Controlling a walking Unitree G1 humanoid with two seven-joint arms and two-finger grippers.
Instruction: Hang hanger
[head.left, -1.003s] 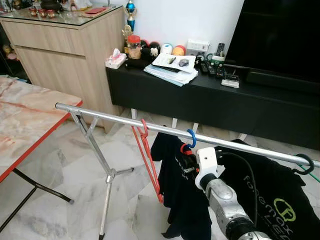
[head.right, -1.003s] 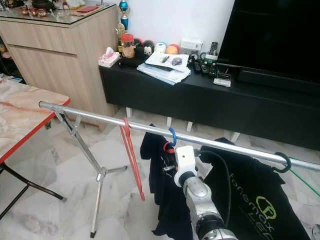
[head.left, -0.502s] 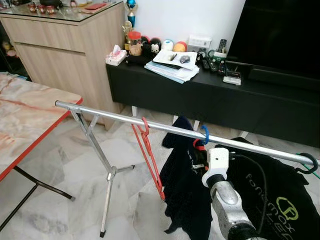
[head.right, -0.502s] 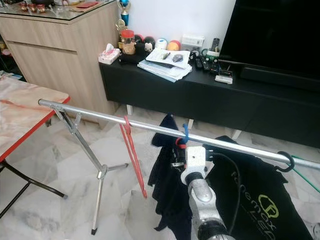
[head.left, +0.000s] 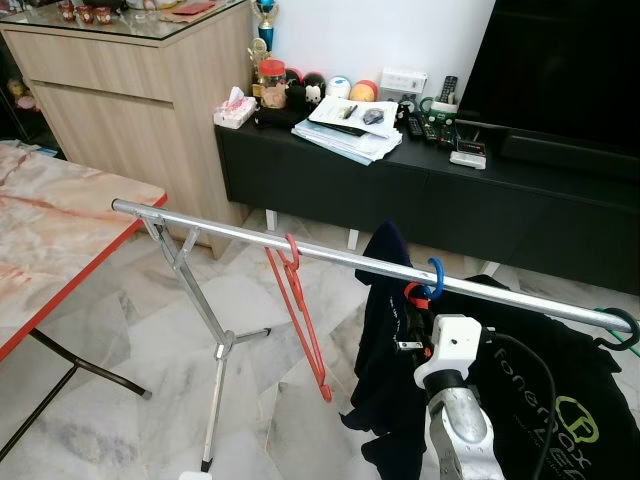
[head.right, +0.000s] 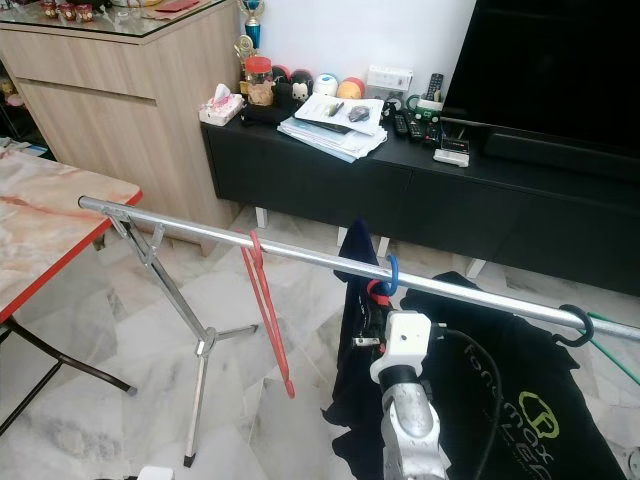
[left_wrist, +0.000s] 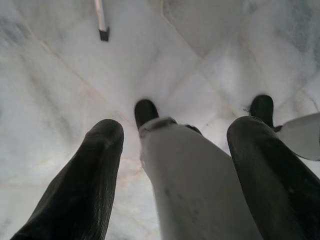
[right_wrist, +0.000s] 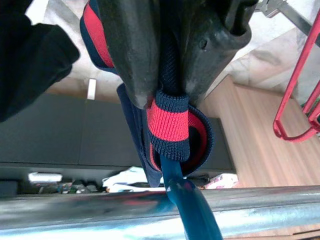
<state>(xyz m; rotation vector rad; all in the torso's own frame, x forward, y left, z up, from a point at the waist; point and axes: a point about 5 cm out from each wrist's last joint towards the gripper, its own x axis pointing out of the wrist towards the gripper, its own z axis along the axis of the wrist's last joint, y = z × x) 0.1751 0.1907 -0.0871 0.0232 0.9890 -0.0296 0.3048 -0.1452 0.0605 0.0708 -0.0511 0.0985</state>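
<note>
The right pincer (right_wrist: 165, 75) is closed on the red-and-navy collar (right_wrist: 170, 127) of a dark shirt (head.left: 385, 350). Its blue hanger (head.left: 433, 275) hooks the steel rail (head.left: 220, 233) (red hanger (head.left: 300, 310) at 9 o'clock). The left pincer (left_wrist: 170, 165) hangs open above the floor (left_wrist: 60, 75).

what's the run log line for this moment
phase: hanging | right gripper: jaws shut on blue hanger at collar of navy shirt | hook over rail | left gripper: idle, open

Black TV stand (head.left: 420, 190) carrying papers (head.left: 345, 135), remotes (head.left: 425, 125) and tissue box (head.left: 232, 108) at its left end; wooden cabinet (head.left: 130, 110) beside it.
</note>
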